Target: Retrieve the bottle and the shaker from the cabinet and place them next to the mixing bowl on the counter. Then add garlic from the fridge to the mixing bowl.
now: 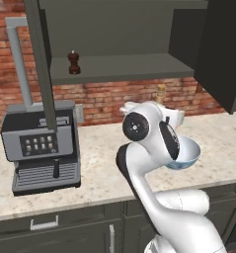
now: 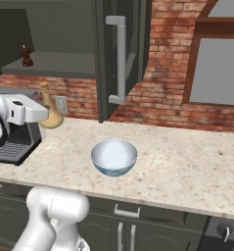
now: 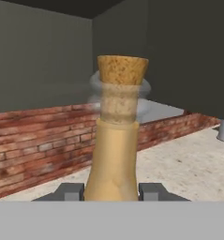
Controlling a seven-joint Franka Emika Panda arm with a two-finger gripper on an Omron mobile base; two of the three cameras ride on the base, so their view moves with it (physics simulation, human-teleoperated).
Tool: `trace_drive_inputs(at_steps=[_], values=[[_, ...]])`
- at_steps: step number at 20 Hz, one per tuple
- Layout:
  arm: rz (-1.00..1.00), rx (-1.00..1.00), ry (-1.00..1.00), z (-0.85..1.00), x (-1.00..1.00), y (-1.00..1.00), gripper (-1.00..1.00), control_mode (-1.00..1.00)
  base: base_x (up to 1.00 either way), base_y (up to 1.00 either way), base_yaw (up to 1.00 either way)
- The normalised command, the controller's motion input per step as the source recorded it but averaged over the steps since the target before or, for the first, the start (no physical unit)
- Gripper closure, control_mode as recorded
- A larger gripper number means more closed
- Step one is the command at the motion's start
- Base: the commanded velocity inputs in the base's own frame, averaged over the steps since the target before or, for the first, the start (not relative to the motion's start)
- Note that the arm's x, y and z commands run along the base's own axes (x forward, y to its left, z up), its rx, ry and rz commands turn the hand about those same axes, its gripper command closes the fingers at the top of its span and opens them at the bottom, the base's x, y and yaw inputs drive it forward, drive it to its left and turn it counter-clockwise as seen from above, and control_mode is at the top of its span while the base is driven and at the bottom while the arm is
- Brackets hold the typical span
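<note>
— Where is the bottle (image 3: 114, 140)?
— Clamped at its neck in the gripper (image 3: 111, 191), above the counter (image 2: 187, 162) (left of the bowl (image 2: 114, 156)).
— And the shaker (image 1: 74, 63)?
— Upright on the cabinet (image 1: 119, 66) shelf.

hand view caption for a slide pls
Gripper holding the corked tan bottle above the counter, brick wall behind.
</note>
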Motion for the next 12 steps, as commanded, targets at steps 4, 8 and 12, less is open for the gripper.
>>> trace_drive_inputs(at_steps=[4,8,12], values=[[-0.12,0.0,-0.05,-0.63,0.0,0.0,1.0,-1.0,0.0,0.0,0.0],[-0.03,0.0,-0.07,-0.63,0.01,0.0,1.0,-1.0,0.0,0.0,0.0],[0.0,-0.03,-0.08,-0.64,0.18,0.0,1.0,-1.0,0.0,0.0,0.0]])
